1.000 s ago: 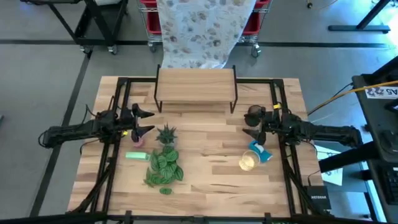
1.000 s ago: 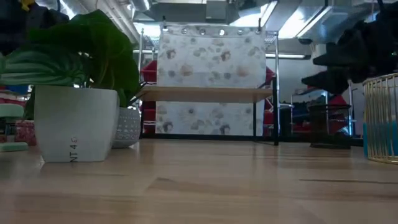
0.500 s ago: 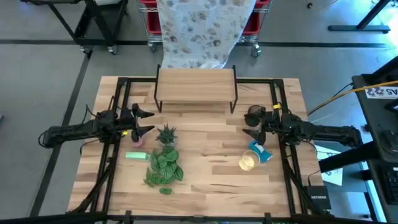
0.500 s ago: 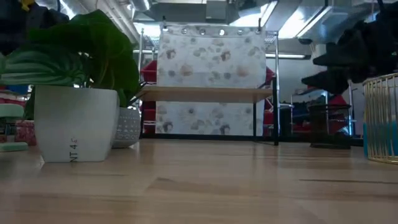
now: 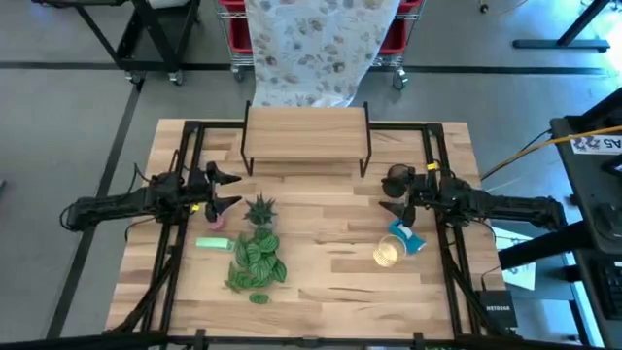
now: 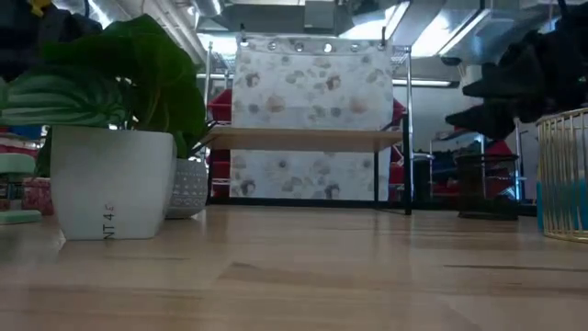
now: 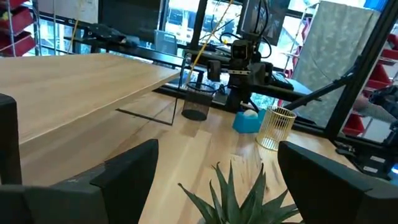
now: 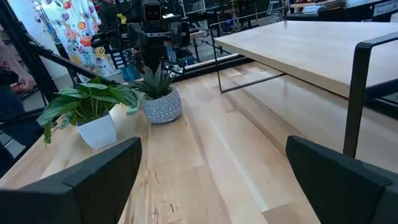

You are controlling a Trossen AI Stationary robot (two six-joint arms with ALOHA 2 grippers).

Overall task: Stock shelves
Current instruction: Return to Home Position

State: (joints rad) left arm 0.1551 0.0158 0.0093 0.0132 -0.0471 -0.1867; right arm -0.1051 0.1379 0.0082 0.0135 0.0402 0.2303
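Shelves (image 5: 306,136) are standing at 12 o'clock on the table (image 5: 330,282). Left end effector (image 5: 234,191) is hovering wide at 9 o'clock; right end effector (image 5: 388,194) likewise at 3 o'clock.

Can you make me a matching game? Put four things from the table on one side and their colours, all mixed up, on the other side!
Things:
1. shelves
2. pen holder
3. wire cup
4. leafy plant

Colours:
a. gold
b. green
c. light wood on top
d. black

Pairs: 1-c, 2-d, 3-a, 4-b
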